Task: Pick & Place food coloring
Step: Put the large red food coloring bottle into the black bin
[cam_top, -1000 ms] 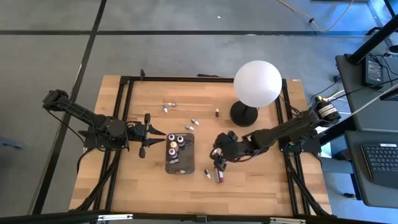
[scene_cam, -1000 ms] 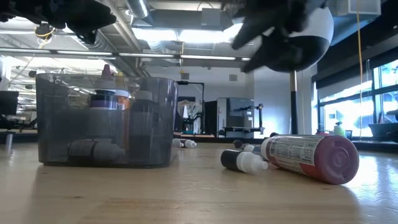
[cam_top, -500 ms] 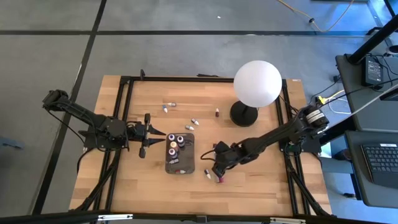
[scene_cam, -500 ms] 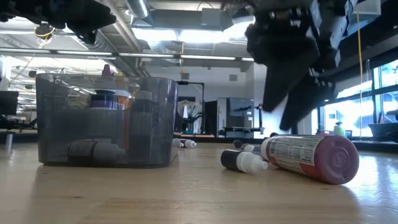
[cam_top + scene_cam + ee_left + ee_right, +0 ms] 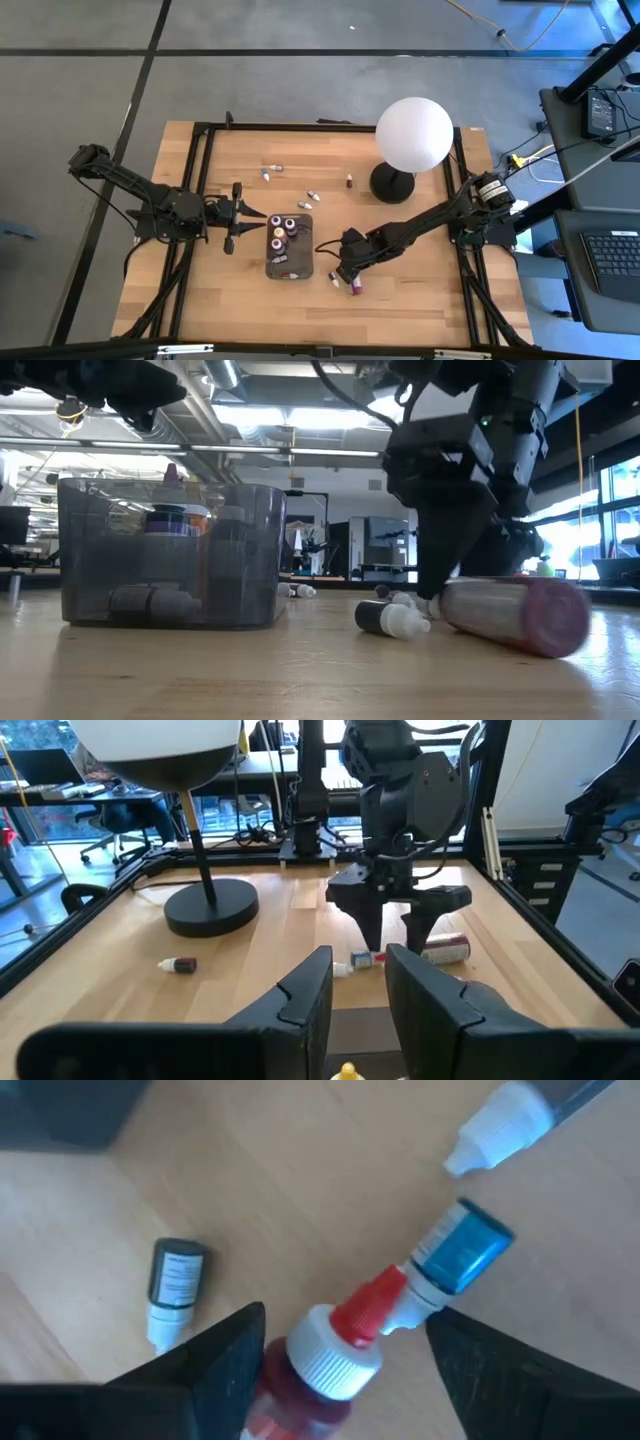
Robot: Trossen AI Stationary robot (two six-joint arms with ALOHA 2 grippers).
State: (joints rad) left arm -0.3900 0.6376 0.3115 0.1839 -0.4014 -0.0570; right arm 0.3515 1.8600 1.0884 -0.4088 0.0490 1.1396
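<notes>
Food coloring bottles lie scattered on the wooden table, and several stand in the dark grey tray [image 5: 288,262]. My right gripper [image 5: 350,1380] is open and low over a cluster right of the tray. Its fingers stand on either side of the cap end of a red bottle [image 5: 330,1342] that lies on its side [image 5: 515,615]. Beside it lie a blue bottle [image 5: 460,1255] and a dark bottle with a white cap [image 5: 172,1288] [image 5: 388,619]. My left gripper [image 5: 233,216] waits open, left of the tray. My right gripper comes from above, pointing down, with one finger [image 5: 225,1365] on each side of the red bottle's white collar [image 5: 318,1355]. Whether a finger touches it, I cannot tell. The bottle lies on the table on its side.
The white globe lamp [image 5: 414,134] stands on its black base [image 5: 392,183] at the far right. More small bottles [image 5: 310,196] lie beyond the tray, toward the far edge. A black frame [image 5: 200,170] borders the table. Bare wood lies along the near edge.
My right gripper has moved a little toward the table's near edge and come down from above the bottles until its fingers reach the table beside the red bottle. The red bottle now shows blurred in the low view. My left arm has kept still.
</notes>
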